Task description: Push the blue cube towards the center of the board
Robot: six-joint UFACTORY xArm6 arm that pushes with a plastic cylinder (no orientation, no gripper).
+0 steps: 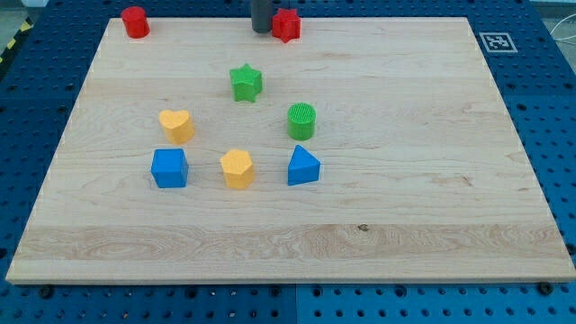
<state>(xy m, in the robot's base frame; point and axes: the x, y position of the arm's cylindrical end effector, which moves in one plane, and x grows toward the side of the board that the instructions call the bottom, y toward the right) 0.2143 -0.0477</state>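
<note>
My tip [261, 31] is way up at the view's top edge of the desk [405, 207]. It is the bottom end of a dark rod, and it sits just beside a red star block [286, 25], on that block's left. I cannot tell if they touch. I have no gripper, only this rod, so nothing is clamped on anything.

The blue cube [169, 168] is far from my tip. It sits low on the view's left side of the desk. Just above it is a yellow heart block [176, 125]. To its right is a yellow block with many sides [238, 168], and past that a blue triangle block [302, 166].

A green star block [246, 83] and a green round block [301, 121] sit nearer the middle. A red round block [135, 22] is in the top left corner.
</note>
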